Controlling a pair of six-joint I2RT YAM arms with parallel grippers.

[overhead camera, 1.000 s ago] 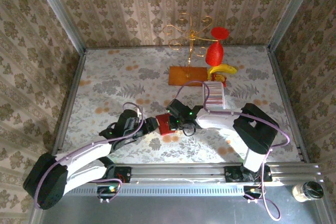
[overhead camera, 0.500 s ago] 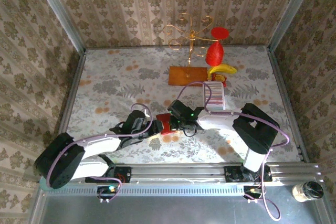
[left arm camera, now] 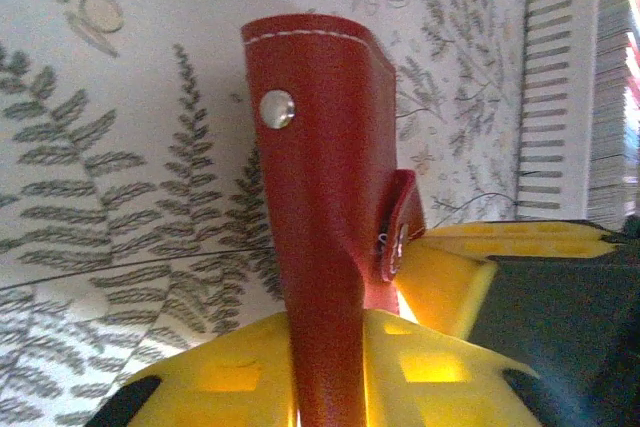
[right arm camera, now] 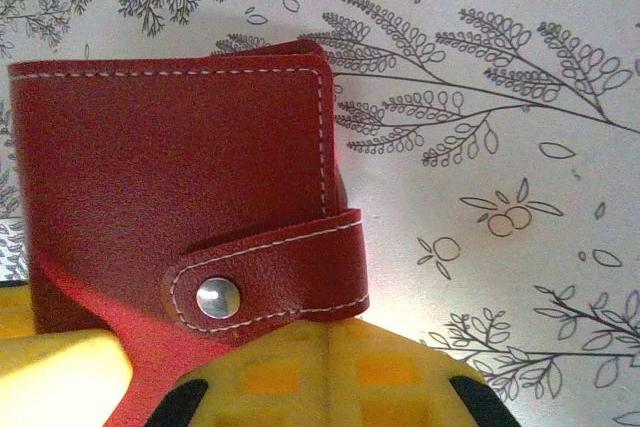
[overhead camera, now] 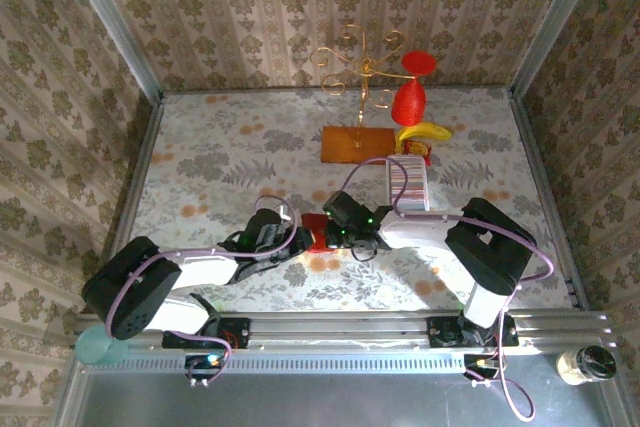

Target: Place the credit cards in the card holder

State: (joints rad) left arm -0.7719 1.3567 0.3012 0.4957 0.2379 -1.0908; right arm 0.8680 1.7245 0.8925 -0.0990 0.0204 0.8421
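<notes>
Left claw (overhead camera: 294,238) clamped on the left side of the card holder (overhead camera: 316,233), which sits centre-near on the desk (overhead camera: 225,147). Right claw (overhead camera: 337,231) pinched shut on its right side. Tab looks snapped over. Count: one holder, both claws on it. Credit cards (overhead camera: 408,184): one row, too many to count, standing in the white tray (overhead camera: 391,173), far-right of the holder, long axis near-far. Right arm is nearer them. Holder likely needs opening first.
</notes>
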